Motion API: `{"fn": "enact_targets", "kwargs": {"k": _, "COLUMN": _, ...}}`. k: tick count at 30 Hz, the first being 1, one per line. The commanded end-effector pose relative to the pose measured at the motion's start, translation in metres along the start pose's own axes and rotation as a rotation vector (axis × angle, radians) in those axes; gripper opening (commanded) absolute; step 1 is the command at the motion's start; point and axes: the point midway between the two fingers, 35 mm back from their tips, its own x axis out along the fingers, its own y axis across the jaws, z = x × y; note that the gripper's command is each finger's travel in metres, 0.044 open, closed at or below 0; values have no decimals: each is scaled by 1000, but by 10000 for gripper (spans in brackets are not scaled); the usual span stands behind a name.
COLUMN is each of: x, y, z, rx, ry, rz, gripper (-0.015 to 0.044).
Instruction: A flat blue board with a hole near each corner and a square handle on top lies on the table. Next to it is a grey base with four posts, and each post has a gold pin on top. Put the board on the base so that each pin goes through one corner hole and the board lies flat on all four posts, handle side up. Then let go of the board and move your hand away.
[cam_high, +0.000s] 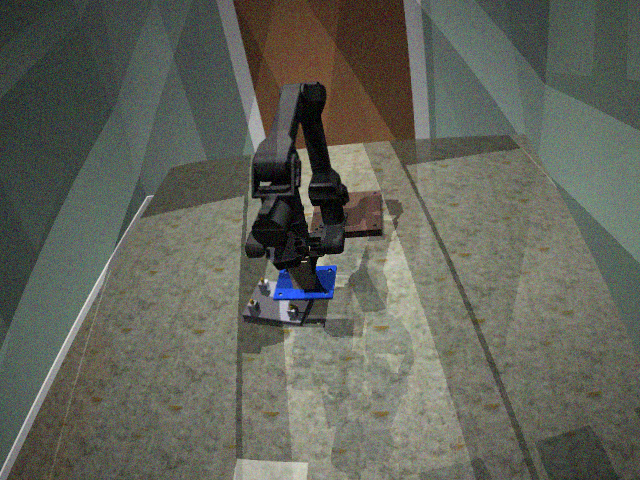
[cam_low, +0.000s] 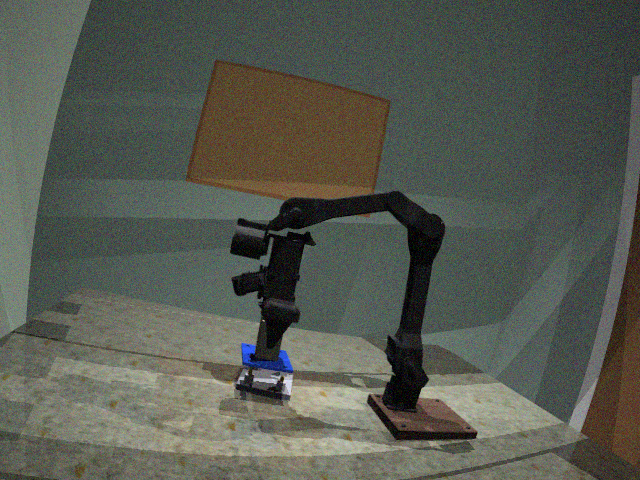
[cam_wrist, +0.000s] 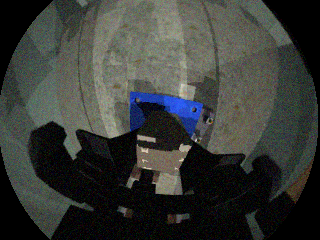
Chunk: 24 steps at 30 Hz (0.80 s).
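The hand (cam_high: 308, 281) (cam_low: 267, 351) (cam_wrist: 162, 131) grips the blue board (cam_high: 329, 281) (cam_low: 283, 360) (cam_wrist: 172, 102). The board is above part of the grey base (cam_high: 273, 308) (cam_low: 262, 391) (cam_wrist: 204, 126).

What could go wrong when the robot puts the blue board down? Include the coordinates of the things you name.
The blue board (cam_high: 329, 289) (cam_low: 284, 363) (cam_wrist: 175, 103) is off to one side of the grey base (cam_high: 273, 312) (cam_low: 263, 393), with three posts uncovered in the top view. If it came down there, the pins might miss the holes and the board could sit crooked. The gripper (cam_high: 308, 288) (cam_low: 267, 356) also hides the board's middle, so bad lining-up might be hard to spot.
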Motion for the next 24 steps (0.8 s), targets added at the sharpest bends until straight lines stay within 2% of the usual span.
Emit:
{"fn": "enact_targets", "kwargs": {"k": 1, "x": -1, "y": -10, "z": -1, "rx": 15, "ry": 2, "rz": -7, "gripper": 0}}
{"fn": "enact_targets", "kwargs": {"k": 24, "x": -1, "y": -69, "z": -16, "rx": 152, "ry": 12, "rz": -13, "gripper": 0}}
